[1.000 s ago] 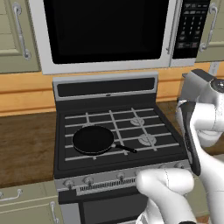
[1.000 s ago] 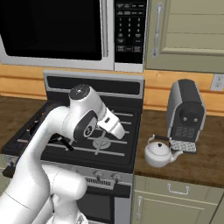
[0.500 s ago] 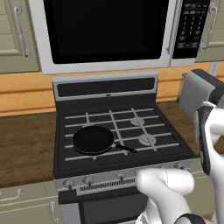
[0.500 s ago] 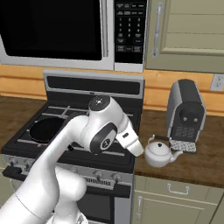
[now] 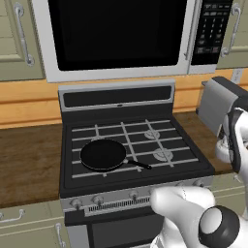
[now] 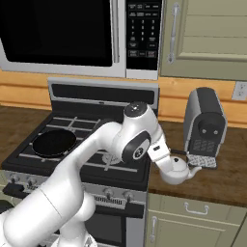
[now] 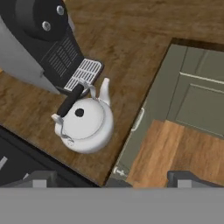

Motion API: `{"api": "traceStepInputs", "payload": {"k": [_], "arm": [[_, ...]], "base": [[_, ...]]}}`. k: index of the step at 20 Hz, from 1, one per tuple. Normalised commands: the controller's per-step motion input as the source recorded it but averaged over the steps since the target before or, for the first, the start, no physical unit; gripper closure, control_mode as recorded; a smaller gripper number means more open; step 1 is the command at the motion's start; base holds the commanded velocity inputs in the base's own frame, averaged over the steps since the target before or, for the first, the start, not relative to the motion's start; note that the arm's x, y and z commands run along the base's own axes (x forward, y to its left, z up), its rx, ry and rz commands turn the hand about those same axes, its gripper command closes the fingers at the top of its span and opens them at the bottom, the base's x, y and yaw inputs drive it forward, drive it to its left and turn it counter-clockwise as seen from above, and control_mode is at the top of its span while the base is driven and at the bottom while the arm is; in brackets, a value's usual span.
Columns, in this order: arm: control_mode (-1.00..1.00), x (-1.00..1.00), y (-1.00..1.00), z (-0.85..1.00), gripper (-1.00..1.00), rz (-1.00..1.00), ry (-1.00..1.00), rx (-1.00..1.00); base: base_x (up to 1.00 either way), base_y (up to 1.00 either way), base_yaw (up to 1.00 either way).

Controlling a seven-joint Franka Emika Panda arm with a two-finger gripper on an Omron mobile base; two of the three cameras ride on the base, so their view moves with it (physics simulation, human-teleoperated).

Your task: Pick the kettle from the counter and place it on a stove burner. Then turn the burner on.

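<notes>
Dark wood counter (image 7: 131, 48) right of black stove (image 5: 126, 145) — kettle (image 7: 85, 124) beside coffee machine (image 6: 205, 125); gripper (image 7: 109, 175) fingers spread, empty.

1 kettle (image 7: 85, 124); 1 coffee machine (image 6: 205, 124); 1 frying pan (image 5: 102, 154); 1 stove (image 5: 131, 145) with 2 uncovered burners (image 5: 163, 155) in the left base view and 4 front knobs (image 5: 98, 199) (others hidden behind the arm); 1 microwave (image 5: 121, 36); 1 counter (image 7: 131, 48).

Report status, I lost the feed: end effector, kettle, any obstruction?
End effector above kettle, holding nothing; open. Kettle upright on counter, right of stove. Coffee machine close behind it. Pan on front-left burner.
</notes>
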Motion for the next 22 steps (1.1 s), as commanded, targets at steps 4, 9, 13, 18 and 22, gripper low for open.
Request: {"api": "traceStepInputs", "payload": {"k": [4, 9, 13, 18, 22], "arm": [[-1.0, 0.24, -0.05, -0.11, -1.0, 0.0, 0.02, 0.07], [-1.0, 0.31, 0.0, -0.21, -1.0, 0.0, 0.05, 0.0], [-1.0, 0.23, 0.0, -0.27, -1.0, 0.0, 0.01, 0.0], [-1.0, 0.17, 0.0, -0.24, -1.0, 0.0, 0.0, 0.0], [-1.0, 0.14, 0.0, -0.14, -1.0, 0.0, 0.01, 0.0]], "base": [[0.0, 0.0, 0.0], [0.0, 0.0, 0.0], [0.0, 0.0, 0.0], [0.0, 0.0, 0.0], [0.0, 0.0, 0.0]]}}
